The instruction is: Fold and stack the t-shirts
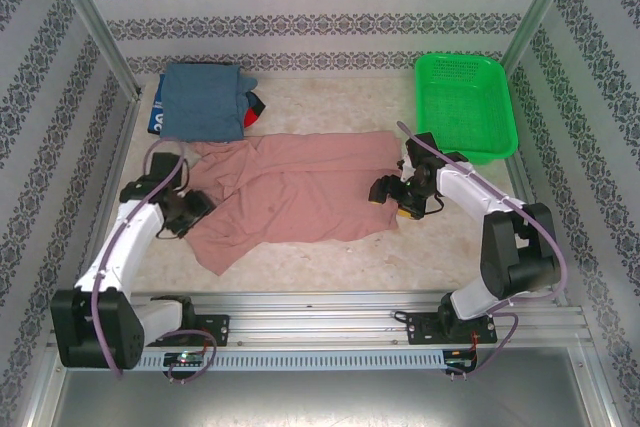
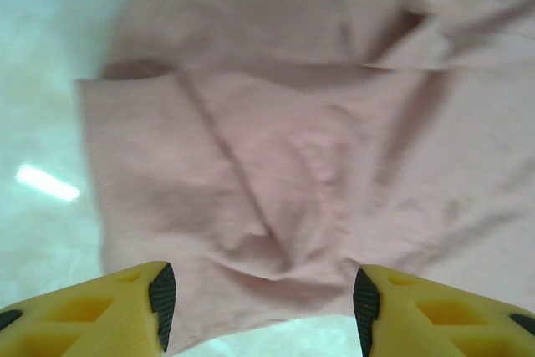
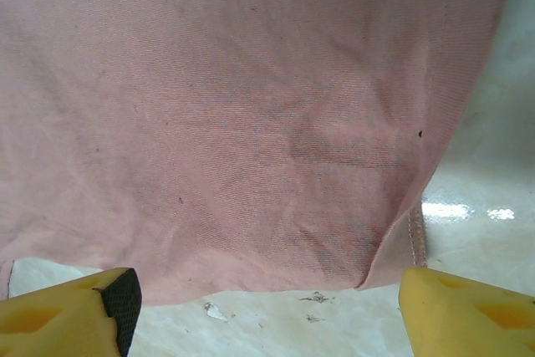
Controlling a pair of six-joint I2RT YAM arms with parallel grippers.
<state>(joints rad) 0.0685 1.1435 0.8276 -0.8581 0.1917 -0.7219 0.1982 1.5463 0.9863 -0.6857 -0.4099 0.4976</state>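
A large dusty-pink t-shirt (image 1: 300, 187) lies spread and wrinkled across the middle of the table. My left gripper (image 1: 195, 205) is at its left edge. In the left wrist view this gripper (image 2: 261, 303) is open, and the pink cloth (image 2: 276, 165) lies creased under the gap with its hem between the yellow fingers (image 2: 125, 311). My right gripper (image 1: 385, 190) is at the shirt's right edge. It is open in the right wrist view (image 3: 267, 303), with the hem (image 3: 251, 282) just ahead of it and nothing held. A folded blue-grey t-shirt (image 1: 205, 102) tops a stack at the back left, with a red one (image 1: 257, 107) peeking out beside it.
A green mesh basket (image 1: 466, 156) stands at the back right, close behind the right arm. Patterned walls and metal posts close in the table on three sides. Bare marbled tabletop (image 1: 330, 262) lies between the shirt and the arm bases.
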